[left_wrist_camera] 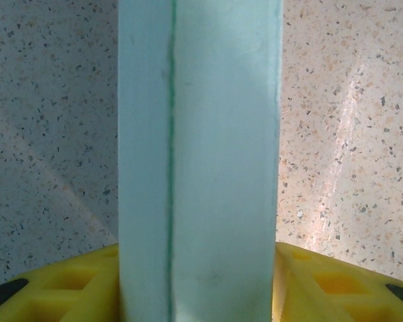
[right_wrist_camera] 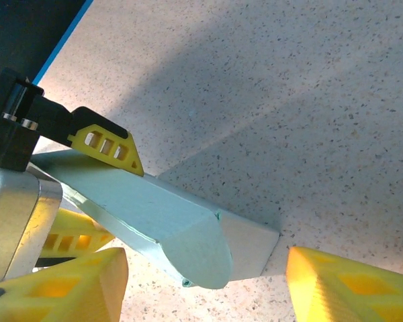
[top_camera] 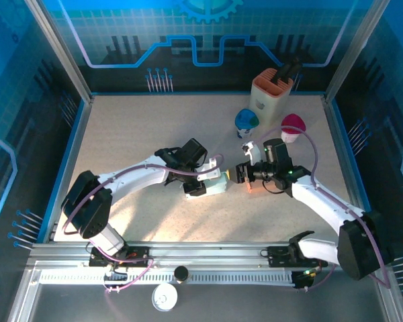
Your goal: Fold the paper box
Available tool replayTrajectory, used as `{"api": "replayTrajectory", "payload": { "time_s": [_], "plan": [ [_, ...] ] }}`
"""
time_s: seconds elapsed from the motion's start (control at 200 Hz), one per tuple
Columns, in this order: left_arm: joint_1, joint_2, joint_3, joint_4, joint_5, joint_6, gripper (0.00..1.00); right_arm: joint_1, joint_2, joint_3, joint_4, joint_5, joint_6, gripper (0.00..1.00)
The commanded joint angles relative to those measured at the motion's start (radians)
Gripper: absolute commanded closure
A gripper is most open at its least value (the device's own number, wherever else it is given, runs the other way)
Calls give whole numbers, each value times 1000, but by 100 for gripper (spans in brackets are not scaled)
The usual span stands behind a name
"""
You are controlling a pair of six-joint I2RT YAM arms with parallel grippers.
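Two robot arms meet over a pale green box (top_camera: pixel 215 186) near the middle of the table (top_camera: pixel 134 134), with the folding well along.
The left pincer (top_camera: pixel 200 182) is clamped across the box, a yellow finger on each side. The right pincer (top_camera: pixel 244 177) stands apart around the box's free end, gripping nothing. The box already looks like a closed sleeve. Its end flap is folded over with a small tab poking out, so tucking probably remains. The other end is hidden by the left pincer. Toward the far edge, right of middle, stand an orange holder (top_camera: pixel 271 94), a blue thing (top_camera: pixel 246 121) and a pink thing (top_camera: pixel 293 126), too small to identify.
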Motion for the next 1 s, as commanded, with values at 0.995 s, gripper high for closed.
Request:
{"api": "replayTrajectory", "payload": {
  "time_s": [0.995],
  "plan": [
    [19, 24, 66, -31, 55, 13, 48, 134, 69, 101, -101, 219, -81, 71]
  ]
}}
